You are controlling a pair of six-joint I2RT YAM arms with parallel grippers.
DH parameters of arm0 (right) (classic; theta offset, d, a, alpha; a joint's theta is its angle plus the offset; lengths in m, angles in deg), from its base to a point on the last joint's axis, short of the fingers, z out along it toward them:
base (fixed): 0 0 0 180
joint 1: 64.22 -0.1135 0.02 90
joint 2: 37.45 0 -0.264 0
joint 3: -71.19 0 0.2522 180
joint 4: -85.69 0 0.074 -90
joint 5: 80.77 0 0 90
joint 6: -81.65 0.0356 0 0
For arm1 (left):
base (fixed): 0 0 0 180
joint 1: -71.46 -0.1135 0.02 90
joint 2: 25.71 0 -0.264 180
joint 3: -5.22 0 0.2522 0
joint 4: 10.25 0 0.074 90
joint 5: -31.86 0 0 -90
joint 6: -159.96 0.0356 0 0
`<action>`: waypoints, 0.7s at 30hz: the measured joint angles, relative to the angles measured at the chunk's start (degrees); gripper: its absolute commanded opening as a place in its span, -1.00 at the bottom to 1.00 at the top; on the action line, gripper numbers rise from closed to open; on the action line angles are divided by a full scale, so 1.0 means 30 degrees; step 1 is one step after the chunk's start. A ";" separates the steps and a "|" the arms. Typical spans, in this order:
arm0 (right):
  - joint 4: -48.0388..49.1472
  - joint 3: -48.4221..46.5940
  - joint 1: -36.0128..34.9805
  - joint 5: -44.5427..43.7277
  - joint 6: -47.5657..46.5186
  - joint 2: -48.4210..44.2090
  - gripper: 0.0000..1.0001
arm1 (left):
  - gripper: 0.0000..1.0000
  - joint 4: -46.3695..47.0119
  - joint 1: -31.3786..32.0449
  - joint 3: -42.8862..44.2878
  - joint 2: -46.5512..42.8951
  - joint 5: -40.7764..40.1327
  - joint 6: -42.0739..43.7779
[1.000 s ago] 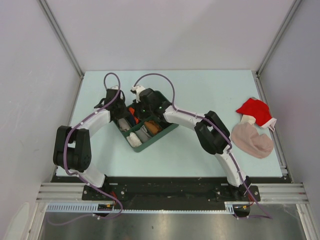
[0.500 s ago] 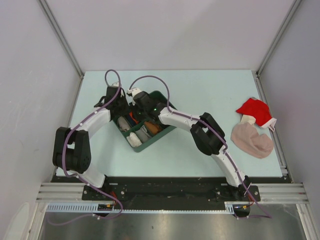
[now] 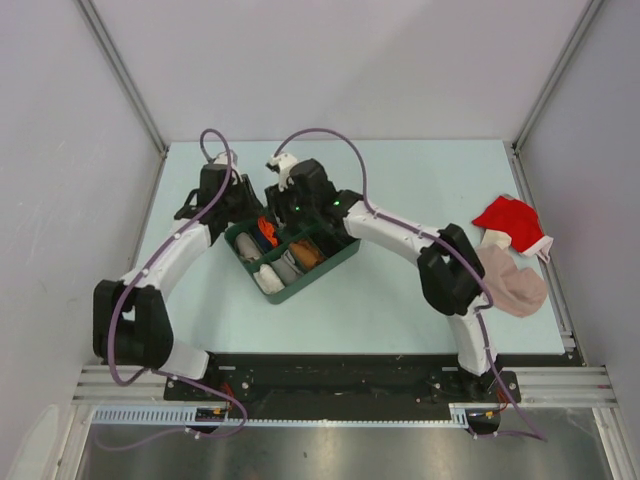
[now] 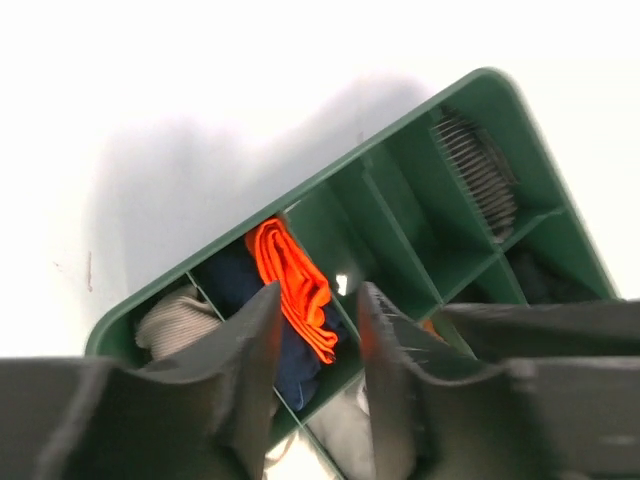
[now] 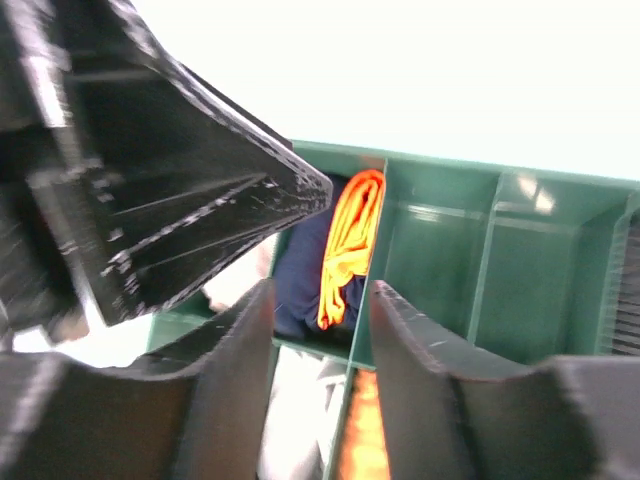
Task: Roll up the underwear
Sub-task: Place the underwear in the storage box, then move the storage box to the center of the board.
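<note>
The underwear (image 3: 265, 234) lies bunched as a navy roll with an orange band in a far-left compartment of the green tray (image 3: 336, 262). In the left wrist view the underwear (image 4: 296, 292) shows just beyond my left gripper (image 4: 318, 300), whose jaws stand apart with nothing between them. In the right wrist view the underwear (image 5: 340, 250) sits in its compartment past my right gripper (image 5: 322, 300), also open and holding nothing. From above, the left gripper (image 3: 238, 212) and right gripper (image 3: 286, 214) hover close together over the tray's far-left corner.
Other compartments hold pale rolled cloths (image 3: 272, 276) and an orange-brown one (image 3: 307, 255); some compartments (image 4: 420, 230) show bare floor. A red cloth (image 3: 510, 222) and a beige-pink cloth (image 3: 512, 286) lie at the table's right edge. Enclosure walls surround the table.
Both grippers have opened and drawn back up out of the tray toward the far side. The underwear stays in its compartment. The right arm's elbow has swung to the right.
</note>
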 measured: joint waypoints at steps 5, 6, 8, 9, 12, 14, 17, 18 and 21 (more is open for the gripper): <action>-0.0984 0.0350 0.1202 0.4284 -0.3177 -0.2463 0.35 | 0.37 -0.0044 -0.0168 -0.0168 -0.2397 0.0386 0.0903; -0.1552 0.0350 0.1566 0.5486 -0.4124 -0.2914 0.40 | 0.44 -0.0015 -0.0255 -0.0393 -0.3016 0.0503 0.1035; -0.2761 0.0350 0.2229 0.7125 -0.5712 -0.3577 0.46 | 0.58 0.0044 -0.0495 -0.1093 -0.4255 0.0612 0.1195; -0.3504 0.0350 0.2572 0.7730 -0.6470 -0.3891 0.56 | 0.62 0.0058 -0.0656 -0.1603 -0.4954 0.0685 0.1275; -0.5311 0.0772 0.3592 0.8582 -0.8451 -0.4787 0.99 | 0.82 -0.0044 -0.1180 -0.3191 -0.6849 0.0874 0.1282; -0.6069 0.1923 0.4408 0.8677 -0.9646 -0.5901 0.99 | 0.93 -0.0219 -0.1603 -0.4204 -0.8000 0.1086 0.1224; -0.6579 0.3942 0.5741 0.8480 -1.0528 -0.8000 0.99 | 1.00 -0.0408 -0.2331 -0.5734 -0.9683 0.1508 0.0896; -0.6615 0.4677 0.6266 0.8429 -1.0703 -0.8794 0.99 | 1.00 -0.0474 -0.2572 -0.6200 -1.0236 0.1683 0.0692; -0.6535 0.6506 0.8298 0.8400 -1.0848 -1.1307 0.99 | 1.00 -0.0539 -0.3213 -0.7388 -1.1562 0.2310 -0.0015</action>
